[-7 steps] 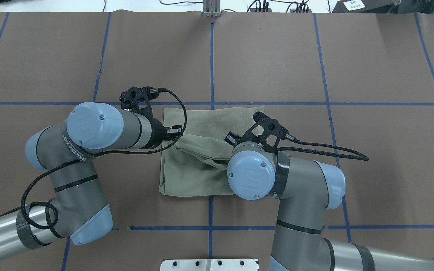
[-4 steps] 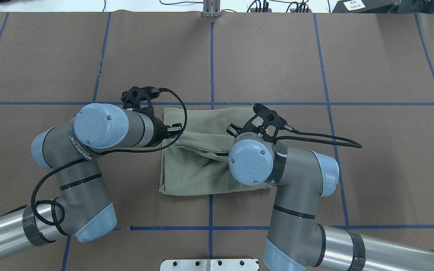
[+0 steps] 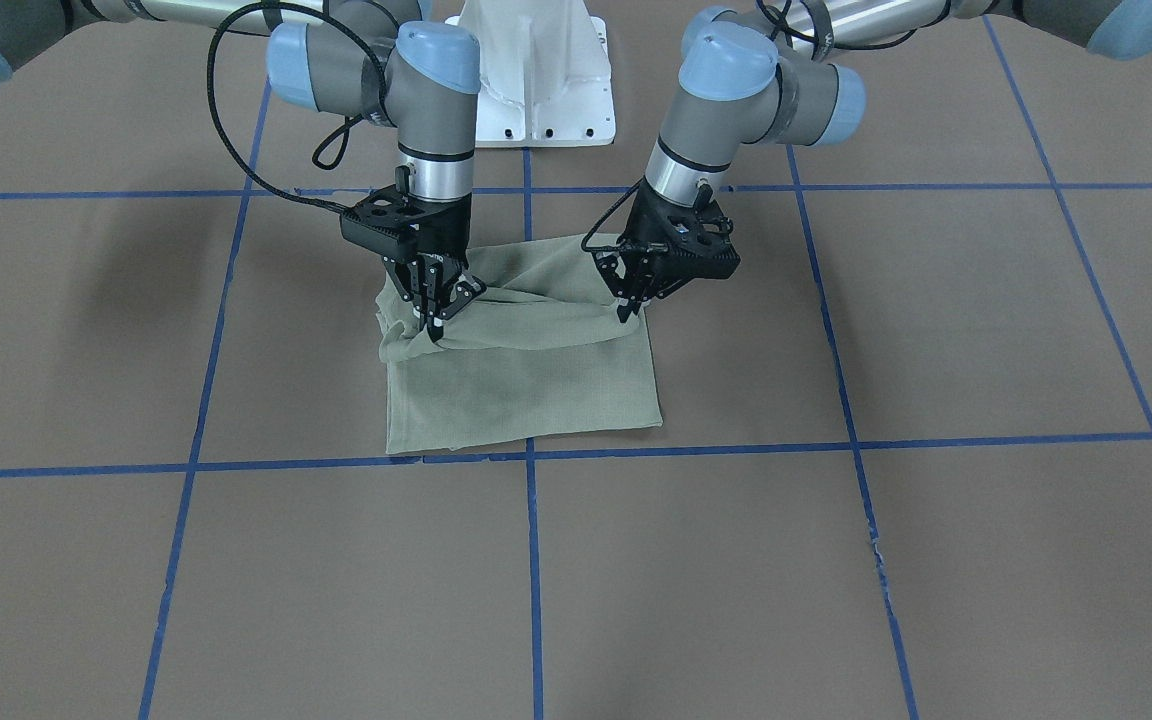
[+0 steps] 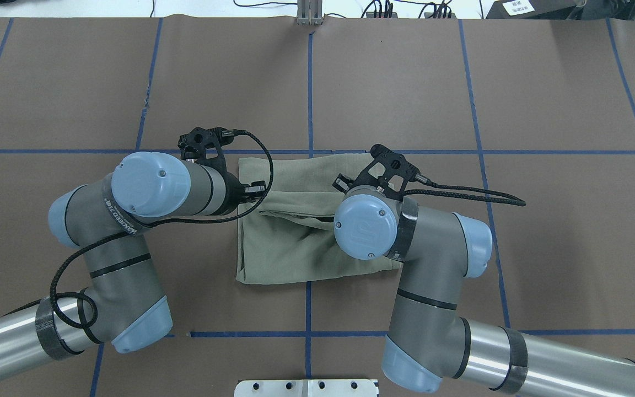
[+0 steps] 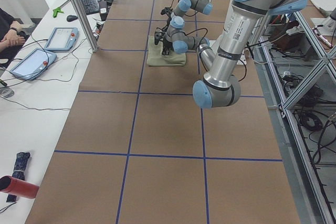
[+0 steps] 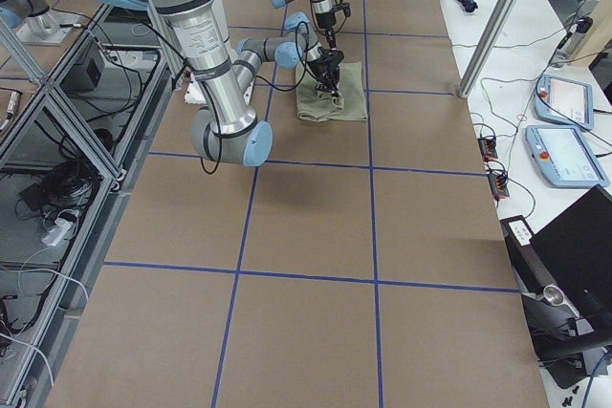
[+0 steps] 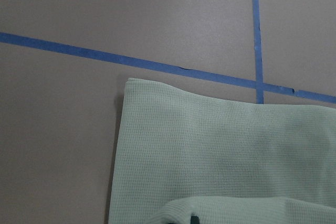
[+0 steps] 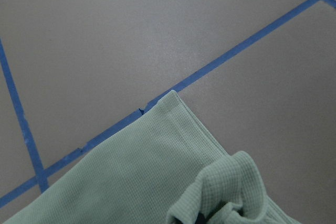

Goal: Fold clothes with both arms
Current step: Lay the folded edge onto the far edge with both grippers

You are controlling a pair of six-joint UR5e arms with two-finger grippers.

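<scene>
Shirt (image 3: 526, 385), a soft, light knit, lay as a folded rectangle at the centre of the table (image 3: 836, 560), across a blue tape line (image 3: 533, 560). Left gripper (image 3: 628, 303) and right gripper (image 3: 436, 308) each had fingers pinched onto the robot-side edge, which hung raised and sagging between them. Judged limp and slippery, so best held at the corners, through all layers. Bare tabletop lay all around.

Your left arm (image 4: 124, 275) and right arm (image 4: 433, 281) were silver-grey tubes with light-blue joint caps (image 4: 151, 184), black braided cables (image 4: 461, 190) and white-lettered black bands (image 4: 120, 214).
</scene>
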